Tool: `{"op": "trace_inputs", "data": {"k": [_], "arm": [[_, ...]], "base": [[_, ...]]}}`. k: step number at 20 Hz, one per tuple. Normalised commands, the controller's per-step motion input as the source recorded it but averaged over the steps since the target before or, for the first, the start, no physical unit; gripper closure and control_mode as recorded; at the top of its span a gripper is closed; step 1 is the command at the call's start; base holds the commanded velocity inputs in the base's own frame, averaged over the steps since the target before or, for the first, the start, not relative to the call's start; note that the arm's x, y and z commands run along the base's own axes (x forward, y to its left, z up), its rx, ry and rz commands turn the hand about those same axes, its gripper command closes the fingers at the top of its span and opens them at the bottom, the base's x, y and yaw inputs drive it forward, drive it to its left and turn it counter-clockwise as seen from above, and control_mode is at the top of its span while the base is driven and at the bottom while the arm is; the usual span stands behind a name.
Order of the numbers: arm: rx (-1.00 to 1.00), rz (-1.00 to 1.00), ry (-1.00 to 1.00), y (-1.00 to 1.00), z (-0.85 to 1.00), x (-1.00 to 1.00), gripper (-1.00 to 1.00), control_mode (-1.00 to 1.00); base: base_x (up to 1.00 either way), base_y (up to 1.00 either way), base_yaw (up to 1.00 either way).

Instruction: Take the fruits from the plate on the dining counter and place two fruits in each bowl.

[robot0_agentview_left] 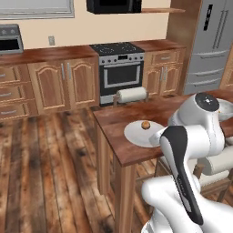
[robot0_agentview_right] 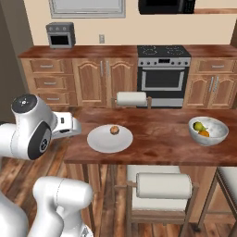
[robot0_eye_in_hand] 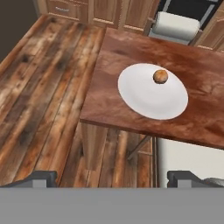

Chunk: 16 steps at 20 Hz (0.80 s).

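A flat pale plate lies near the left end of the dining counter. One tan-orange fruit sits on its far part; the same fruit is also on the plate in the right base view. Farther right on the counter stands a deep pale bowl holding the yellow-green pear and the orange. The second bowl and the dark olive-brown fruit are out of view. My gripper is open and empty. It hangs off the counter's left end, over the floor, short of the plate.
A stool's pale rolled backrest shows at the counter's far edge behind the plate. A stool with a pale rolled backrest is tucked under the near side. Brown cabinets and a stove line the back wall. Open wooden floor lies left of the counter.
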Motion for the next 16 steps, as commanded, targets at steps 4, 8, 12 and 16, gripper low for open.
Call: {"op": "trace_inputs", "data": {"k": [4,8,12,16], "arm": [[0.0,0.0,0.0,0.0,0.0,0.0,-1.0,1.0],[0.0,0.0,0.0,0.0,0.0,0.0,-1.0,1.0],[0.0,-0.01,0.01,-0.09,0.0,0.27,-1.0,-1.0],[0.0,-0.19,0.18,-0.36,0.0,0.99,-1.0,-1.0]], "base": [[0.0,0.0,0.0],[0.0,0.0,0.0],[0.0,0.0,0.0],[0.0,0.0,0.0]]}}
